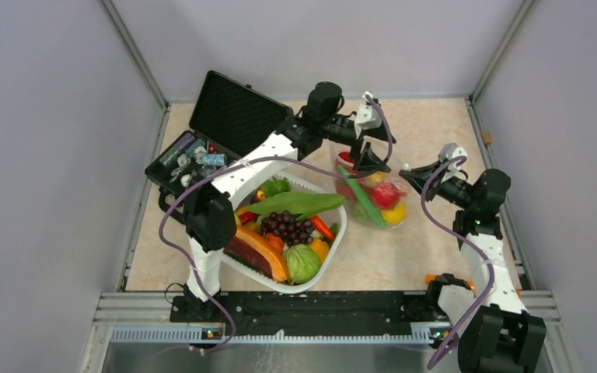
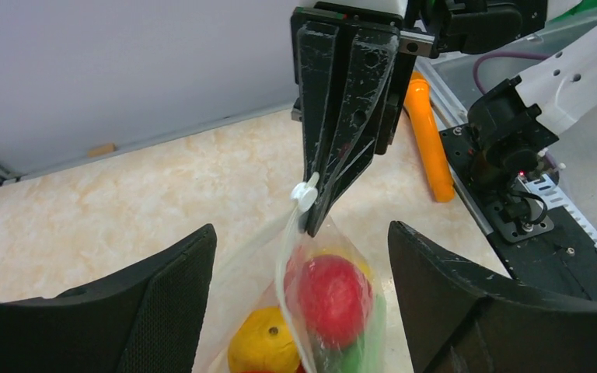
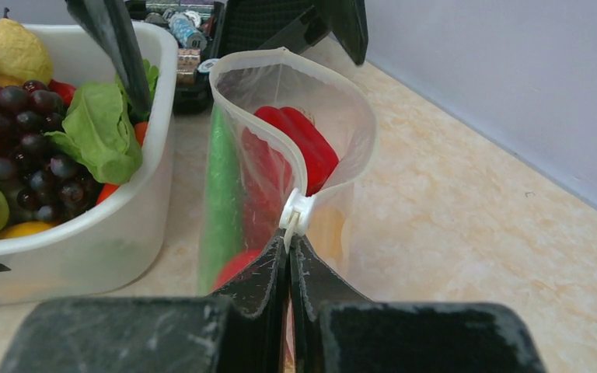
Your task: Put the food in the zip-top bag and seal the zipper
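Observation:
The zip-top bag (image 1: 373, 196) stands right of the basket, its mouth (image 3: 295, 85) standing open. Inside lies the food: a red tomato (image 2: 334, 299), a yellow lemon (image 2: 264, 343), a long green pod (image 3: 221, 186) and a red piece (image 3: 303, 144). My right gripper (image 3: 290, 242) is shut on the bag's top edge, right at the white slider (image 3: 296, 211) of the zipper (image 3: 276, 140); the same gripper (image 2: 319, 221) shows from the left wrist. My left gripper (image 2: 301, 237) hangs open over the bag, fingers (image 2: 155, 311) either side of it, touching nothing.
A white oval basket (image 1: 334, 245) with grapes, leaves and a papaya slice sits left of the bag. An open black case (image 1: 225, 124) stands at the back left. An orange piece (image 2: 427, 140) lies by the right arm's base. Grey walls enclose the table.

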